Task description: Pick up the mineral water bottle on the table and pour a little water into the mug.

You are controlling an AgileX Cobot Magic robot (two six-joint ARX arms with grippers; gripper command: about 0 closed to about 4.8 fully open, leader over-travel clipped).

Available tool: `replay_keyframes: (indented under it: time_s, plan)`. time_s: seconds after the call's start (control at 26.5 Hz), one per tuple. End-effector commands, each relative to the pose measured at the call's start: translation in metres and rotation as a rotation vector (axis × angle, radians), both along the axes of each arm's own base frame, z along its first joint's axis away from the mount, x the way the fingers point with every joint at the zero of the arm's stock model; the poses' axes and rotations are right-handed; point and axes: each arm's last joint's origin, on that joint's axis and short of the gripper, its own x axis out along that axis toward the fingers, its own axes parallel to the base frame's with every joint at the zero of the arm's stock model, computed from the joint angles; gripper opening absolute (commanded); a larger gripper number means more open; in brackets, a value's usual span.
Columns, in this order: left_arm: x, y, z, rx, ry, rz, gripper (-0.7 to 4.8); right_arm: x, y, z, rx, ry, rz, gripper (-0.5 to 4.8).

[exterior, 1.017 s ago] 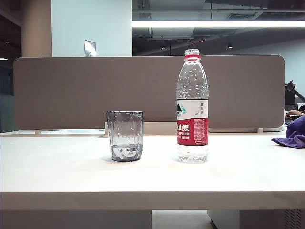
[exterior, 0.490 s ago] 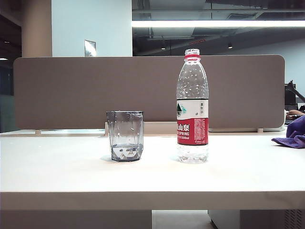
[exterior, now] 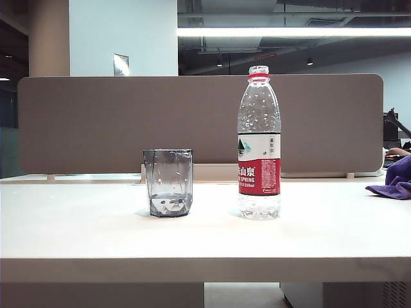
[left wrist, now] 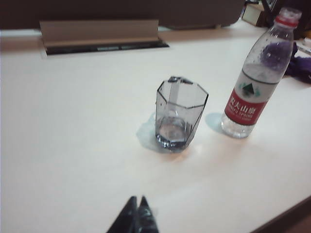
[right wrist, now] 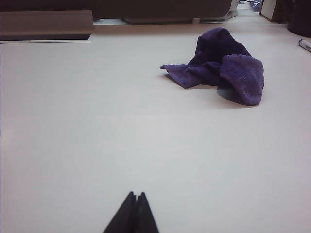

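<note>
The mineral water bottle [exterior: 259, 144] stands upright on the table [exterior: 205, 240], uncapped, with a red neck ring and a red-and-white label; it also shows in the left wrist view [left wrist: 257, 82]. To its left stands the mug [exterior: 168, 182], a smoky-grey faceted tumbler [left wrist: 179, 115]. My left gripper [left wrist: 137, 199] is shut and empty, well short of the mug. My right gripper [right wrist: 135, 194] is shut and empty over bare tabletop, with neither bottle nor mug in its view. Neither gripper shows in the exterior view.
A crumpled purple cloth [right wrist: 221, 65] lies on the table at the right [exterior: 395, 179]. A brown partition panel [exterior: 192, 122] runs along the far side. A cable slot [left wrist: 104, 44] sits near the far edge, and a pen [right wrist: 304, 44] beyond the cloth.
</note>
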Motion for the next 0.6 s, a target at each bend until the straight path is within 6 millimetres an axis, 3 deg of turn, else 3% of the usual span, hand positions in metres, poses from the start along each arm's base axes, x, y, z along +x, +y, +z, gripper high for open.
replay_keyframes:
  time_s: [0.04, 0.19, 0.26, 0.6]
  plan:
    - [-0.009, -0.001, 0.001, 0.008, -0.078, -0.002, -0.04, 0.001, 0.0, -0.001, -0.002, -0.008, 0.003, -0.06]
    - [-0.024, -0.001, -0.005, 0.09, -0.202, 0.028, -0.04, 0.001, 0.0, -0.001, -0.002, -0.008, 0.003, -0.06]
    - [-0.029, 0.002, -0.012, 0.128, -0.185, 0.143, -0.04, 0.001, 0.0, -0.001, -0.002, -0.008, 0.003, -0.06]
    - [-0.017, 0.009, -0.046, 0.09, -0.03, 0.377, -0.03, 0.001, 0.0, -0.001, -0.002, -0.006, 0.003, -0.06]
